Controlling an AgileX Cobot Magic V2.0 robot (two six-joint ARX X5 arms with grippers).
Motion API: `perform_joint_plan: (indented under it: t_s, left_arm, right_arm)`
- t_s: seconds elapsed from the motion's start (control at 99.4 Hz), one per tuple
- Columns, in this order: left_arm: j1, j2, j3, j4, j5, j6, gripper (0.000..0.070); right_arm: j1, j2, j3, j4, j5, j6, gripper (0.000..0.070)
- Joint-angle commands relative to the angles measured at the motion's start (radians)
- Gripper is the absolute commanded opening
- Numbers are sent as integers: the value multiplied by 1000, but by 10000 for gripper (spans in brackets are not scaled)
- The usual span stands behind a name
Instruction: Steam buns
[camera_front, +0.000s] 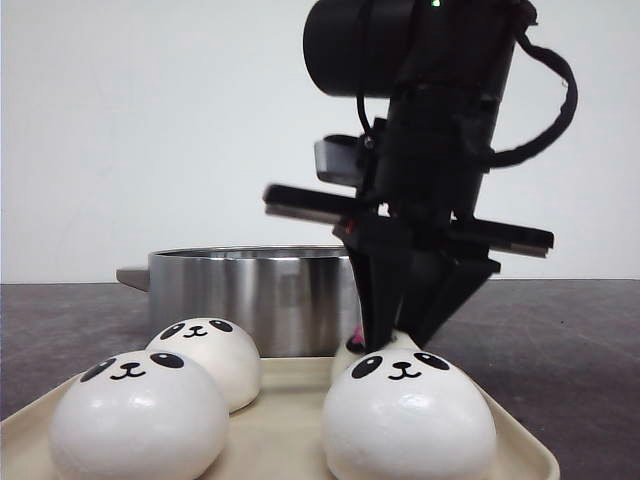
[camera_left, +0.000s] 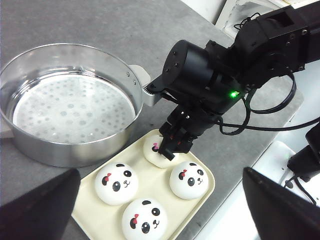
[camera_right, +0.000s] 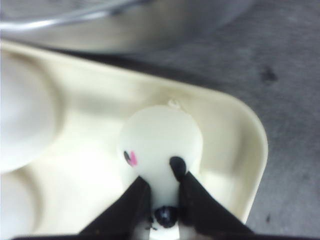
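Note:
Four white panda-face buns sit on a cream tray (camera_left: 207, 192). My right gripper (camera_front: 400, 335) reaches down to the tray's far corner nearest the pot, and its jaws are shut on the bun there (camera_right: 160, 137), pinching its face side. That bun also shows in the left wrist view (camera_left: 151, 148) and peeks out behind the front right bun (camera_front: 405, 420). The other buns (camera_left: 116, 183) (camera_left: 145, 217) (camera_left: 188, 180) lie free. My left gripper (camera_left: 160, 171) hangs high above the tray, open and empty, its fingers (camera_left: 40, 210) wide apart.
A steel steamer pot (camera_left: 70, 105) with a perforated plate inside stands just behind the tray, its handle (camera_left: 150, 92) next to my right arm. The grey table ends close to the tray's right side (camera_left: 260, 150). White surfaces lie beyond that edge.

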Motion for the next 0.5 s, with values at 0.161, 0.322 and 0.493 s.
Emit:
perform_joint_plan:
  t_s: [0.161,0.322,0.493]
  left_arm:
    - [-6,5,13,13,-6,19,626]
    - [-6,5,13,31,-6,18,626]
    - [-6,5,13,53,-6,16,626]
  right_arm:
    - [76,-182,247,-38,-25,-116,0]
    - [43,-173,440,-30,75,-183,0]
    - [-79,-23,606,-64,26,-218,0]
